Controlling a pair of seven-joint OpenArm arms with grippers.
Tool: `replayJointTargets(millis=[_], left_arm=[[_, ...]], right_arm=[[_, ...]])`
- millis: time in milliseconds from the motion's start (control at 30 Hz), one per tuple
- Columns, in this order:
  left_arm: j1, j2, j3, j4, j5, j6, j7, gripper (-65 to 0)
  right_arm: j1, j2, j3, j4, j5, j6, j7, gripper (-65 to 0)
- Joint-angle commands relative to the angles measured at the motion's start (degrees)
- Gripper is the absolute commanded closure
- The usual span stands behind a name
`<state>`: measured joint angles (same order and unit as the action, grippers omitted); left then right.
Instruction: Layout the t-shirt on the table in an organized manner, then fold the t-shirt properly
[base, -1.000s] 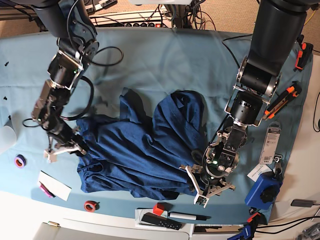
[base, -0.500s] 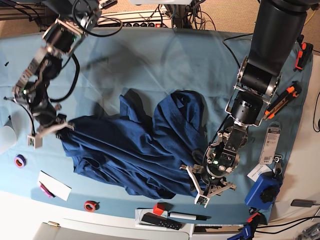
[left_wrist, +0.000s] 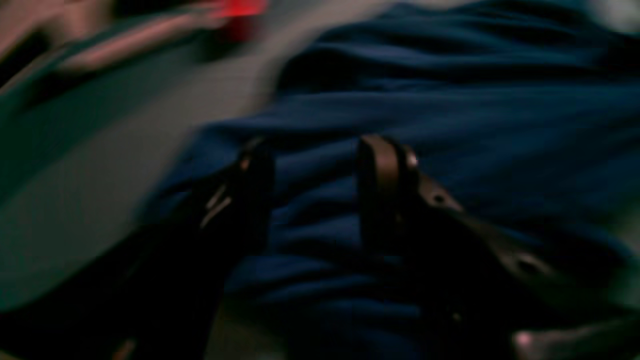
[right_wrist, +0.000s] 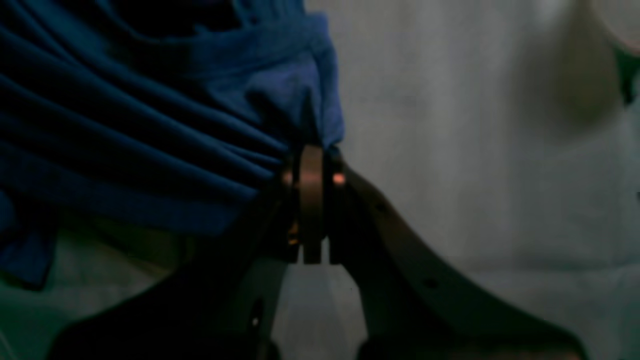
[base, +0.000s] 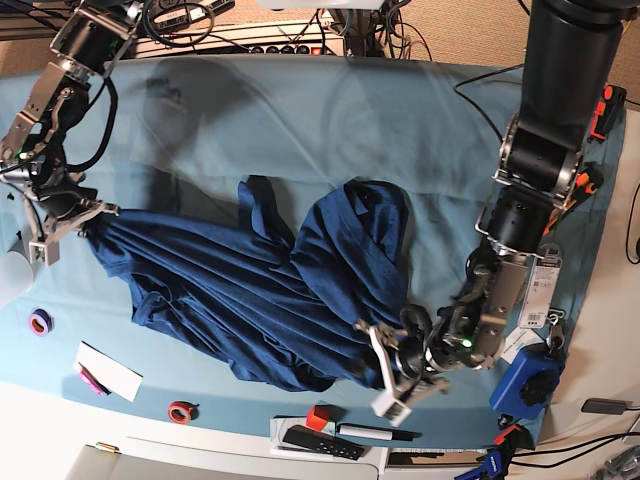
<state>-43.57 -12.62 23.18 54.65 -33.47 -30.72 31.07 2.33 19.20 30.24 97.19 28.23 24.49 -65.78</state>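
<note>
T-shirt (base: 270, 290) bunched mid-table (base: 330, 120), stretched between both arms. Right claw (right_wrist: 311, 200) clamped on t-shirt's far edge, fabric fanning taut from pinch. Left claw (left_wrist: 315, 195) jaws apart, straddling folds at t-shirt's opposite edge, nothing pinched. Risk: right pull drags whole t-shirt sideways, unanchored; hem may slip from pinch. Left could grab several layers, locking wrinkles in.

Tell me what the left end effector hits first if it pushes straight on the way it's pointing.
Most likely the t-shirt: the left end effector stands open with blue folds between and just beyond its fingers. Depth is blurry, so contact may already be close.
</note>
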Motion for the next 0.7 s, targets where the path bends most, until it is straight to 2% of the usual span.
replayJointTargets(millis=[0, 67, 167, 233, 367, 500, 667], left_arm=[[-2.08, 0.07, -0.24, 1.95, -4.17, -3.02, 1.05, -27.5], [-1.6, 0.26, -0.24, 2.89, -12.13, -9.28, 6.54, -27.5], [0.72, 0.57, -0.24, 4.22, -23.04, -9.28, 11.08, -27.5], [2.89, 0.92, -0.24, 5.68, -26.38, -9.28, 12.5, -27.5], [7.65, 2.03, -0.24, 9.88, -29.97, -9.28, 16.24, -27.5], [12.26, 3.5, -0.24, 15.85, -30.29, -9.28, 18.08, -27.5], [16.74, 5.49, -0.22, 23.02, -24.37, -9.28, 17.27, -27.5]], right_arm=[[1.05, 1.53, 0.22, 1.07, 0.74, -0.04, 2.89, 0.0], [1.51, 1.6, 0.22, 1.07, 1.95, -0.46, 7.3, 0.0], [3.5, 1.57, 0.17, 1.07, 5.84, -0.52, 11.39, 0.0], [5.95, 1.57, 0.02, 1.07, 7.41, -0.5, 11.41, 0.0], [11.1, 1.57, -2.86, 0.98, 7.26, -0.46, 12.59, 0.0], [15.17, 1.22, -9.2, 0.96, 2.86, -0.66, 14.53, 0.0], [18.86, 1.25, -18.51, 0.94, -7.08, -5.97, 19.47, 0.0]])
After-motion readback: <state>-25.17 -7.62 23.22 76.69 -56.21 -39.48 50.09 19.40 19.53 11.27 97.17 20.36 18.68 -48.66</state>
